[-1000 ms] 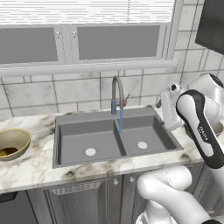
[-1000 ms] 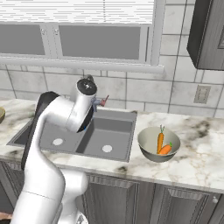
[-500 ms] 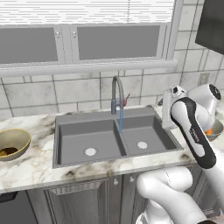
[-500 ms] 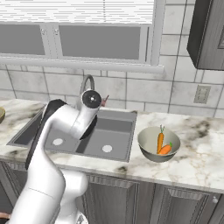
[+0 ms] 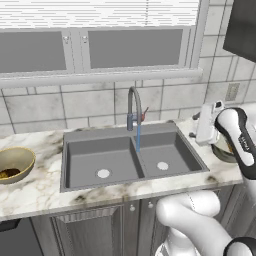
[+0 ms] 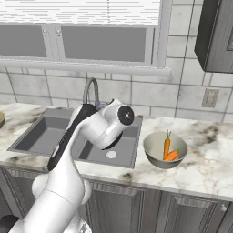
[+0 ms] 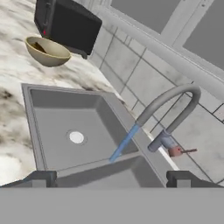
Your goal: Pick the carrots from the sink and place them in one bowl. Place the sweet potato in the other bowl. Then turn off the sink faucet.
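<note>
Claw [image 7: 109, 177] wide, empty, tips at bottom of hand view, above sink [image 7: 52, 118]. Faucet [image 7: 168, 109] at centre right, blue water stream [image 7: 124, 142] running into basin. Tan bowl [image 7: 46, 51] at upper left on counter [image 7: 13, 26], dark sweet potato [image 7: 38, 46] inside. Right base view: grey bowl [image 6: 164, 150] at centre right, two carrots [image 6: 169, 149] inside.

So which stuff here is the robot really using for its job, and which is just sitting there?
For the job:
- carrots in the grey bowl
- tan bowl with something dark inside
- sink
- faucet, water running
- open gripper

Just there:
- black appliance
- wall outlet
- window
</note>
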Motion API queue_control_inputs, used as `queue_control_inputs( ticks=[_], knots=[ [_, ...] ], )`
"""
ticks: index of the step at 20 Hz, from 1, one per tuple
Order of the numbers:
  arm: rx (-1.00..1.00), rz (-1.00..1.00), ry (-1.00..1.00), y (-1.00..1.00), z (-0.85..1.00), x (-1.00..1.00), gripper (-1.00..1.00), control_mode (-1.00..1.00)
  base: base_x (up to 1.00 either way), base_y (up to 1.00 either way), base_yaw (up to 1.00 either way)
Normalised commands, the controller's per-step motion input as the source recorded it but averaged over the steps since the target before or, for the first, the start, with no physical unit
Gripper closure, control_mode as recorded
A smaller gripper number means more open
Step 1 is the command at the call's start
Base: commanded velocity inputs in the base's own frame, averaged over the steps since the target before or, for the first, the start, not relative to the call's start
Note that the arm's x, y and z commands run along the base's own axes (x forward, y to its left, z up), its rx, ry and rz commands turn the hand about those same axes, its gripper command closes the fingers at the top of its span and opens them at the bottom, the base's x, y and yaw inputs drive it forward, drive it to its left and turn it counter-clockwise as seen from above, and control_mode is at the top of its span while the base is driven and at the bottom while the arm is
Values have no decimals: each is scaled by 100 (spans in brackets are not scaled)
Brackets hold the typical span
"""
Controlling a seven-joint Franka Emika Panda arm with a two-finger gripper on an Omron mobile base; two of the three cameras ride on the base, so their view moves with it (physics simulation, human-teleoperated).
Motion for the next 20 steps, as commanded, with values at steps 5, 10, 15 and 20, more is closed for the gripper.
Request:
queue_control_inputs(
  ticks=[5, 10, 15, 20],
  knots=[
    [19, -21, -1, 5, 0, 27, -100, -100, 0, 0, 0],
    [15, -18, 0, 2, 0, 47, -100, -100, 0, 0, 0],
    [14, -2, 0, -6, 0, 51, -100, -100, 0, 0, 0],
    [8, 0, 0, -5, -5, 39, -100, -100, 0, 0, 0]
  ],
)
